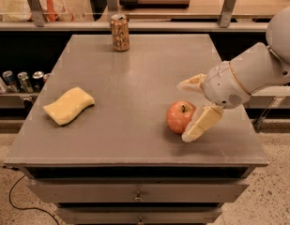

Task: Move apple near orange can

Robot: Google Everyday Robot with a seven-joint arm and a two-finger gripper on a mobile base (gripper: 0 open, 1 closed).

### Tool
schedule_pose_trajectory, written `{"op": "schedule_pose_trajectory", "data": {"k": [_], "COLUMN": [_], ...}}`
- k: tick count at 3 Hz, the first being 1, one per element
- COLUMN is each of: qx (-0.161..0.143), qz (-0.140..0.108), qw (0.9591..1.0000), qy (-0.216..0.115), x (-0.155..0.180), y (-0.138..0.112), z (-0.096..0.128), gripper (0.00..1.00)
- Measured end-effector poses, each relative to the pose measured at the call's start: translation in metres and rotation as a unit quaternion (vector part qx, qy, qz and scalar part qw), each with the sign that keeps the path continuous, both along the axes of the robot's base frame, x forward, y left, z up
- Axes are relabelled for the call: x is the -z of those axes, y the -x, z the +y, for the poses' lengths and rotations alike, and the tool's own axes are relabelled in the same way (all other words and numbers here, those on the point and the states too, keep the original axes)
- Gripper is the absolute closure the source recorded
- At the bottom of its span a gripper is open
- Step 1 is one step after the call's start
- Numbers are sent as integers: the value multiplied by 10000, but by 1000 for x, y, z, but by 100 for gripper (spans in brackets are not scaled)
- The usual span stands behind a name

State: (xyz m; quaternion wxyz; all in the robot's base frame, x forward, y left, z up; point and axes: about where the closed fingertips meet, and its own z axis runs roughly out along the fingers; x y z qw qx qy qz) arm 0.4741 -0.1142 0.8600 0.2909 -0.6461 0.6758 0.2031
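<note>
The apple (180, 116), red-orange with a dark stem dimple, rests on the grey table (135, 88) toward the front right. The orange can (119, 32) stands upright at the table's far edge, left of centre, well away from the apple. My gripper (187, 110) comes in from the right and is open. Its near fingertip (193, 134) lies at the apple's front right side, its far fingertip (186, 84) behind the apple. The apple sits partly between the open fingers and is not held.
A wavy yellow sponge (68, 105) lies on the table's left side. Several silvery cans (19, 81) stand in a row on a lower shelf at the left. A rail with metal posts (228, 6) runs behind the table.
</note>
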Motion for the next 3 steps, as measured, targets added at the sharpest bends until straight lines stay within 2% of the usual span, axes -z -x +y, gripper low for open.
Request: {"op": "schedule_pose_trajectory", "data": {"k": [2,3], "qx": [-43,-31], "qz": [54,-35], "qw": [10000,10000], "qy": [6,54], "x": [4,-5], "y": [-9,-16], "z": [-1,-6], "gripper": [64,88]}}
